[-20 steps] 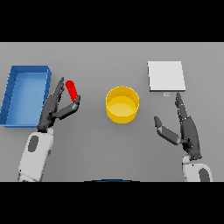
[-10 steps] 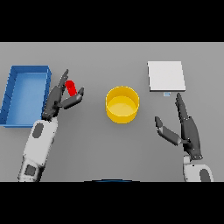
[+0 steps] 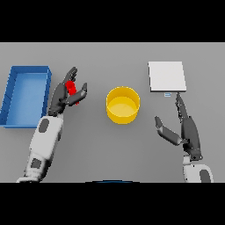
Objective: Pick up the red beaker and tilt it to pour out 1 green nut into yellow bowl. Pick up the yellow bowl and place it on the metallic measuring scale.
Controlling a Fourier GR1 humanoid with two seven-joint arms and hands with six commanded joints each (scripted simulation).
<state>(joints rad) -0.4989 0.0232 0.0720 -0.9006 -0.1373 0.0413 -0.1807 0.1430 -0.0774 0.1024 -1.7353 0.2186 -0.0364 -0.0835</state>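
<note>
- Head view, lowest in the frame at the right: the right robot hand (image 3: 186, 129) hangs over the grey desk (image 3: 110, 149) with fingers straight and thumb spread, holding nothing. It sits just below the scale, probably parked where it can take the bowl when that step comes.
- Left of centre, a little higher: the left robot hand (image 3: 66, 94) is still open, its fingers and thumb on either side of the red beaker (image 3: 71, 90), which shows between them. I judge the grasp is not yet made; the beaker is still on the desk. The green nut does not show.
- Centre: the yellow bowl (image 3: 123, 104) stands upright and looks empty, just right of the beaker. That puts it within easy reach for a tilt and pour.
- Far left: a blue tray (image 3: 9, 94) lies beside the left arm, apart from the beaker, and plays no part in the task.
- Upper right: the flat pale scale (image 3: 166, 76) lies bare, well apart from the bowl, ready to receive it.
</note>
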